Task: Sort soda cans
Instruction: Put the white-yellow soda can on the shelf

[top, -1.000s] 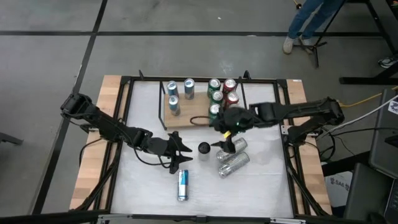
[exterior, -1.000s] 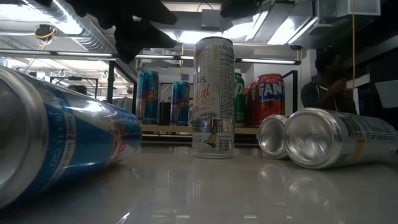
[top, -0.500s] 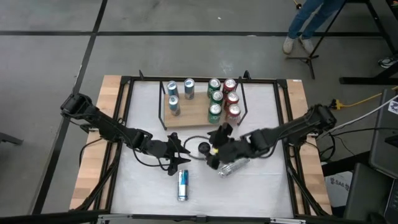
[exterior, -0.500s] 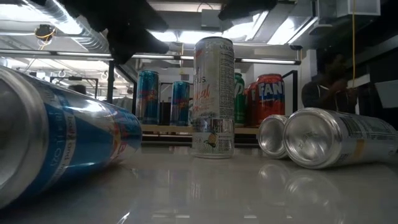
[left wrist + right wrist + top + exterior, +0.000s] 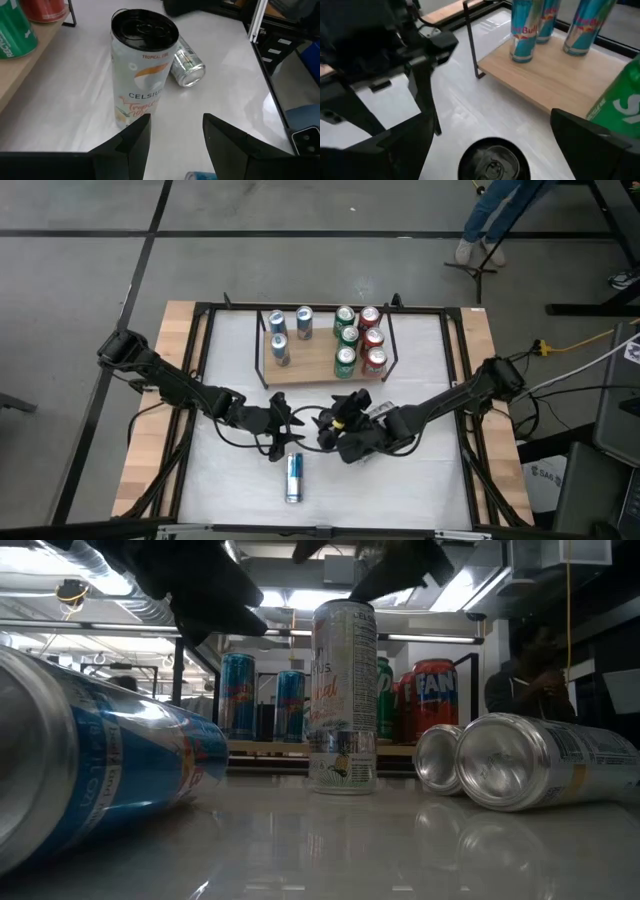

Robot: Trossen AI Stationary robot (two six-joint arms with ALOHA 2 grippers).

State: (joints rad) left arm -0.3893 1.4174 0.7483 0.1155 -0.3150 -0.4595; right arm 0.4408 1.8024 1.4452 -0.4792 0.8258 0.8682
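Note:
A white soda can with a black top [image 5: 142,65] stands upright on the table's middle [image 5: 343,695]. My left gripper [image 5: 176,135] is open just to the left of it, pointing at its side, with nothing between the fingers [image 5: 297,428]. My right gripper [image 5: 492,145] hangs open over the can's black top [image 5: 492,162], one finger on each side and clear of it [image 5: 370,560]. In the high view the right gripper [image 5: 332,425] covers the can.
A blue can [image 5: 293,477] lies near the front edge. Two silver cans [image 5: 440,758] [image 5: 540,760] lie right of the upright one, under my right arm. A wooden board [image 5: 320,370] at the back holds blue cans [image 5: 280,335] on its left, green [image 5: 345,335] and red [image 5: 372,338] on its right.
My right gripper has come down from beside the wooden board toward the near left, rolling its wrist, and now hangs over the upright white can. It has stayed open. The cans have not moved.

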